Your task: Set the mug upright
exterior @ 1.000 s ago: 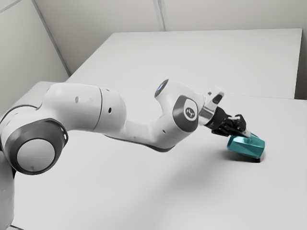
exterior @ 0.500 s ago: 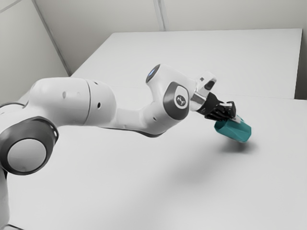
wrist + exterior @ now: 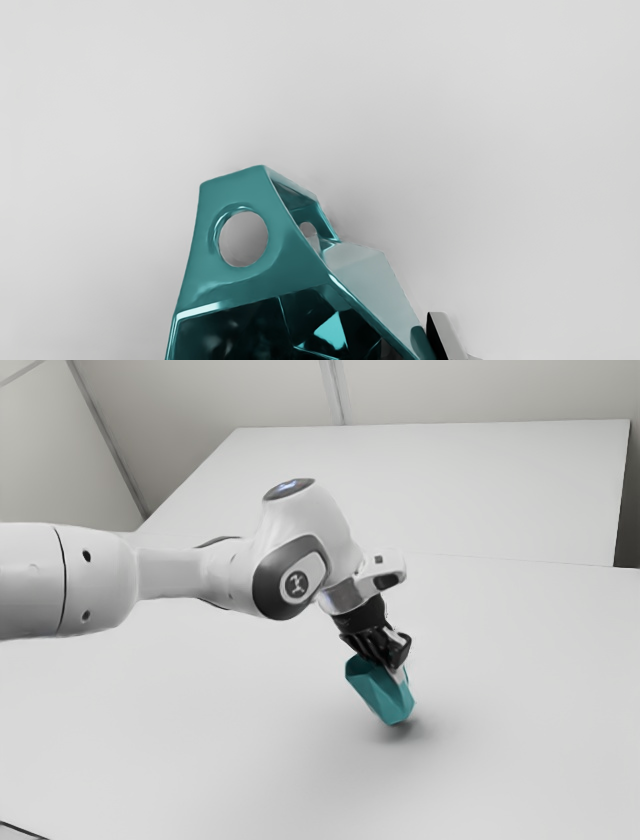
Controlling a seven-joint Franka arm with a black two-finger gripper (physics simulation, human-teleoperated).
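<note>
One gripper is found clenched on the wall of the teal mug, with a fingertip seen against its outer side in the wrist view. The mug is held aslant beneath the gripper, its mouth raised and leaning toward the exterior view's left, its base lowermost. A round hole is noted in a projecting part, presumed to be the handle. Stiff, fairly light construction is judged; the material, and hence its fragility, cannot be confirmed. The glossy, faceted sides may prove slippery, and pivoting in the grip is considered the chief risk. A firm pinch on a flat of the wall near the rim is judged suitable, with the base to be levelled before release. Beyond lies the pale worktop, shadowed close under the base; contact cannot be established.
</note>
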